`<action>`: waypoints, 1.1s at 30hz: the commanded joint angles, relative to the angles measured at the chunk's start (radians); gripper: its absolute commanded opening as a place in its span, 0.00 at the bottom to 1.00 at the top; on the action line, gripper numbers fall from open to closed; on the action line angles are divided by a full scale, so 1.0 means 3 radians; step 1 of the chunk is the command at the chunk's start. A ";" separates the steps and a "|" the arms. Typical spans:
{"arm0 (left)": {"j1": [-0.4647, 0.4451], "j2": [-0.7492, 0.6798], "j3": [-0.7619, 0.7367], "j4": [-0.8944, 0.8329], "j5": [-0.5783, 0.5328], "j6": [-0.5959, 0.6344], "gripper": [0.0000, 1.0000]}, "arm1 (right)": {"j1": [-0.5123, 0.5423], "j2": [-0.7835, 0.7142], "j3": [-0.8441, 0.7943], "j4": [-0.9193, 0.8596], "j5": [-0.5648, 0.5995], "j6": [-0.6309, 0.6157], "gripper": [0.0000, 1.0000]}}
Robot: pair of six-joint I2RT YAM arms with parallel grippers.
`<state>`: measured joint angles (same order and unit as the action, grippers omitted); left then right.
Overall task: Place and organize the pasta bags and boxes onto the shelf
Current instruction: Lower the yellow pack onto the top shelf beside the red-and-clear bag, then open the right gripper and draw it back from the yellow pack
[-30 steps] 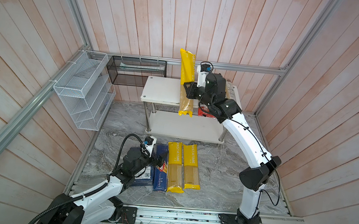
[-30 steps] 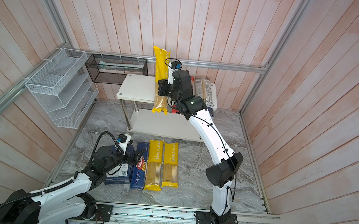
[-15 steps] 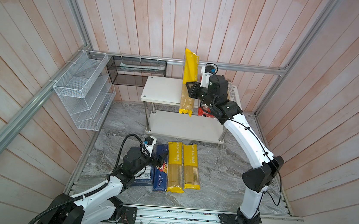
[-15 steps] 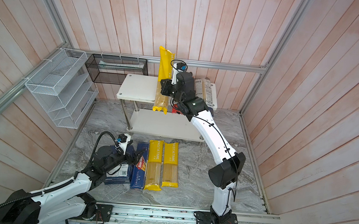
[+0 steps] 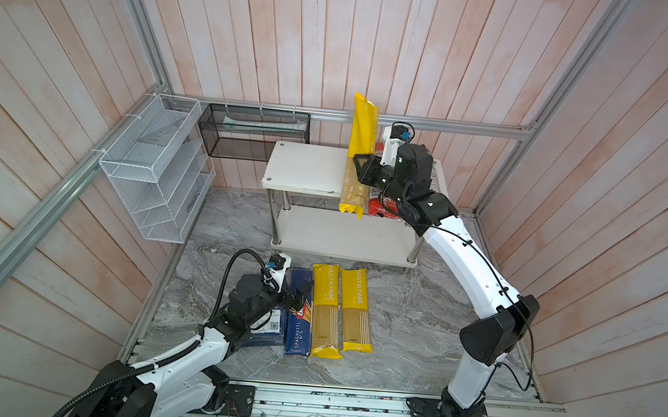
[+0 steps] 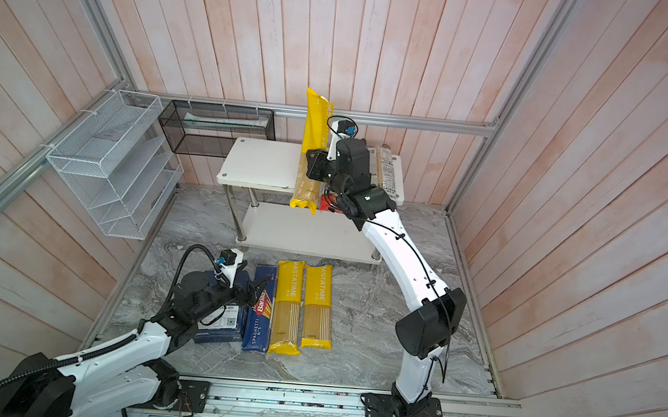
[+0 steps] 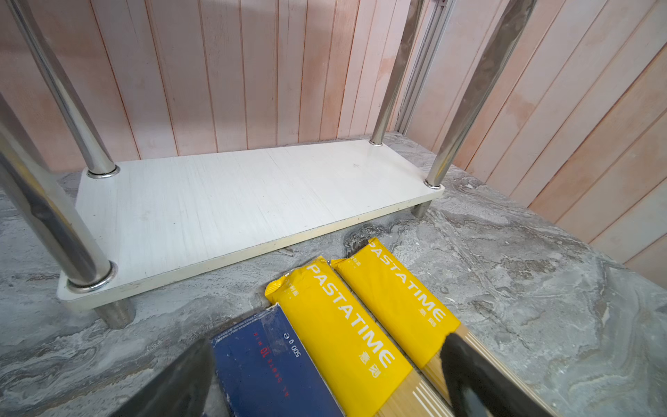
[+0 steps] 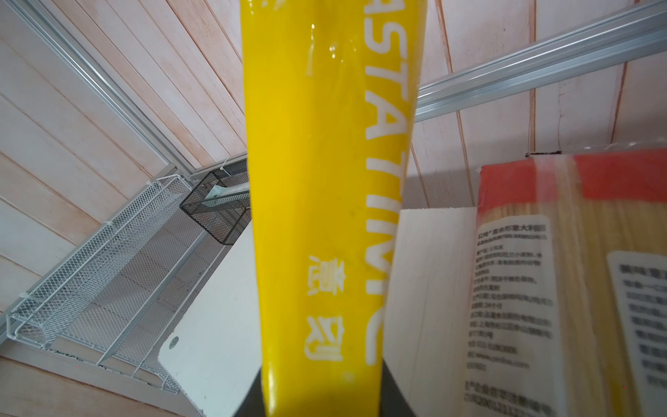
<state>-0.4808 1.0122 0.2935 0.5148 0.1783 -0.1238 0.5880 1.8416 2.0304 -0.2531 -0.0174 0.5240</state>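
Lettering in white, "PASTATIME", ran down the held yellow bag, which stood nearly upright over the top board of the shelf. In both top views its lower end showed past that board's front edge. The right gripper was clamped across the bag's middle, and in the right wrist view the yellow film filled the space between the dark fingers.

On the right part of the shelf's top board lay the red-ended bag, its white label covered in Chinese print too fine to read. The white-labelled bag lay just beside it, nearer the shelf's right edge. The left part of that board was bare, and so was the whole lower board.

On the marble floor in front of the shelf, two floor bags, both marked "PASTATIME", lay side by side, touching. Next to them, toward the shelf's left end, lay the narrow box, reading "Barilla" and "SPAGHETTI N°5", with "500 g e" near its shelf-facing end. Then came the wide box, which bore a QR-code label and was partly covered by the left arm. The left gripper hung above the narrow box with its jaws spread wide, holding nothing. Open floor stretched from the bags toward the shelf's right end.
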 commanded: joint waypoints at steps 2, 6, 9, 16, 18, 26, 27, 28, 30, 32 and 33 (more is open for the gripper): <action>-0.0015 -0.0050 -0.0003 0.0008 0.0004 0.0029 1.00 | -0.0059 -0.0123 0.0018 0.0428 0.0122 -0.0047 0.32; -0.0018 -0.0055 -0.0008 0.0002 -0.0004 0.0039 1.00 | -0.0075 -0.0052 0.0095 0.0401 0.0102 -0.0034 0.41; -0.0017 -0.0033 -0.0021 0.0028 -0.0006 0.0034 1.00 | -0.0091 -0.0033 0.0091 0.0426 0.0089 -0.0008 0.42; -0.0018 -0.0003 -0.0007 0.0029 0.0004 0.0029 1.00 | -0.0086 -0.0075 0.0145 0.0364 -0.0025 -0.0055 0.43; -0.0017 -0.0012 -0.0004 0.0028 -0.0004 0.0029 1.00 | -0.0071 -0.0127 0.0140 0.0320 -0.0053 -0.0110 0.43; -0.0018 -0.0055 -0.0022 0.0017 -0.0036 0.0044 1.00 | 0.0266 -0.0386 0.0158 -0.0164 -0.0203 -0.0846 0.43; -0.0018 -0.0045 -0.0022 0.0013 -0.0037 0.0044 1.00 | 0.0335 -0.0432 0.0143 -0.0249 -0.0162 -0.0928 0.43; -0.0018 -0.0048 -0.0020 0.0015 -0.0037 0.0044 1.00 | 0.0419 -0.0505 0.0081 -0.0320 -0.0145 -0.1035 0.43; -0.0018 -0.0041 -0.0017 0.0015 -0.0032 0.0044 1.00 | 0.0541 -0.0677 -0.0118 -0.0383 -0.0184 -0.1169 0.43; -0.0018 -0.0036 -0.0015 0.0017 -0.0041 0.0044 1.00 | 0.0622 -0.0925 -0.0440 -0.0351 -0.0232 -0.1155 0.43; -0.0016 -0.0035 -0.0017 0.0017 -0.0045 0.0048 1.00 | 0.0650 -0.1046 -0.0600 -0.0319 -0.0235 -0.1148 0.43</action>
<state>-0.4808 1.0115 0.2935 0.5148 0.1745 -0.1234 0.7746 1.6066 1.9247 -0.3141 -0.0715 0.2382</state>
